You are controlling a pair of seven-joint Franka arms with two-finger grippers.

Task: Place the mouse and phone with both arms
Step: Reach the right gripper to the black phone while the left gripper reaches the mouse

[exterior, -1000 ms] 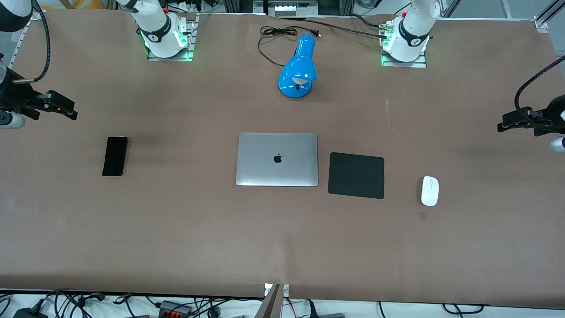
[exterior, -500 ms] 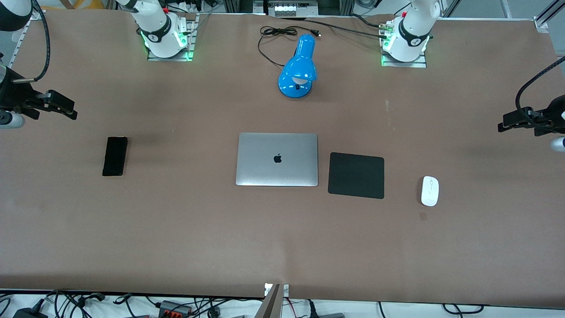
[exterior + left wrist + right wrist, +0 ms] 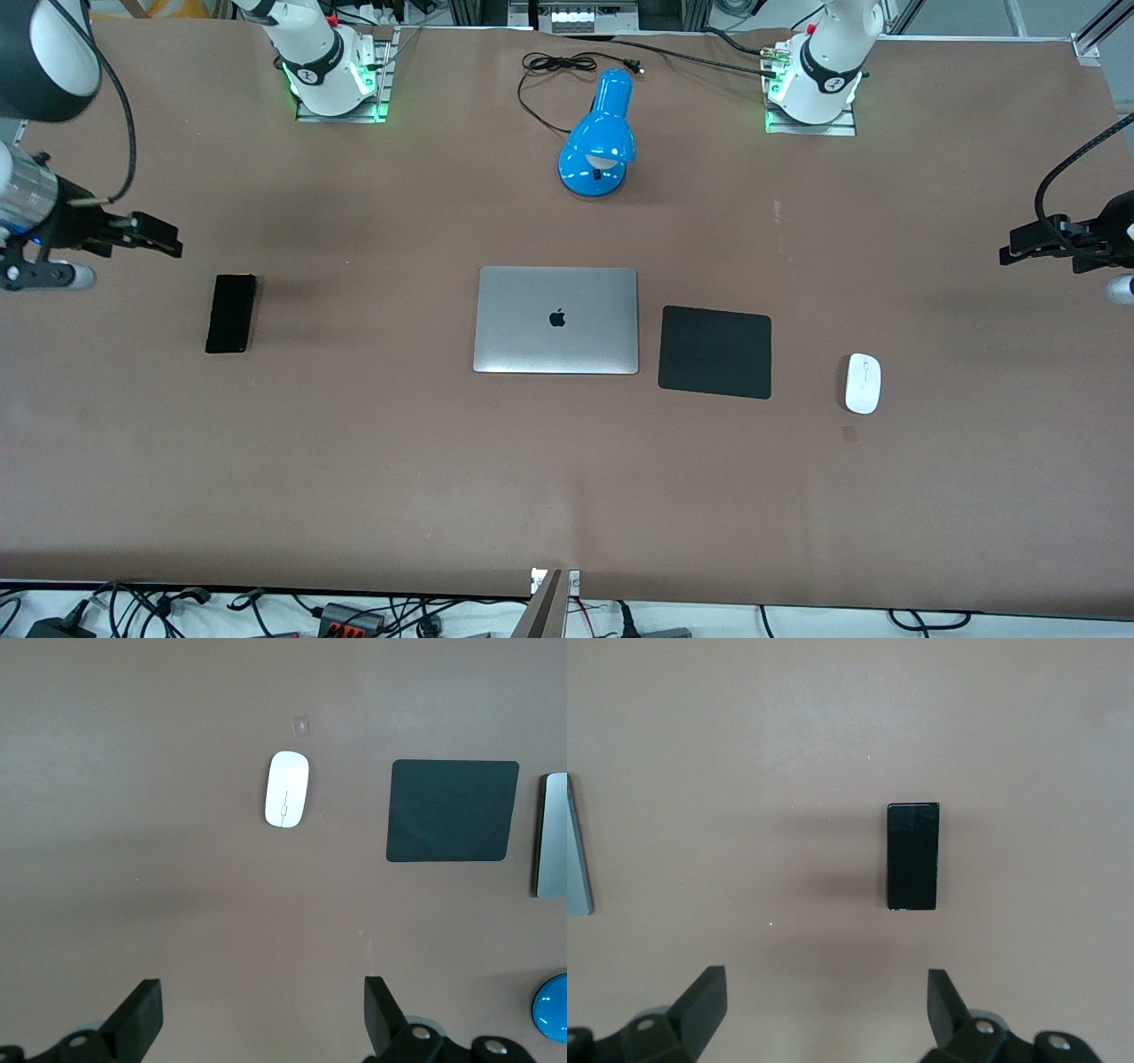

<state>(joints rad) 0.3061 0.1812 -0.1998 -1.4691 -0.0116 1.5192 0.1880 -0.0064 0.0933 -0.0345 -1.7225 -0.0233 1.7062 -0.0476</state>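
Front view: the phone (image 3: 230, 313) lies at middle left on the counter (image 3: 567, 478), just below the right gripper (image 3: 164, 241). The mouse (image 3: 862, 383) lies at lower right, down from the left gripper (image 3: 1010, 252).

Left wrist view: fingers (image 3: 142, 1017) spread wide, empty; the mouse (image 3: 287, 801) lies upper middle, long way up-and-down.

Right wrist view: fingers (image 3: 704, 1001) wide, empty; the phone (image 3: 912, 856) lies in the middle, long way up-and-down.

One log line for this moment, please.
left gripper: open, above table | right gripper: open, above table | mouse, phone: on table, untouched
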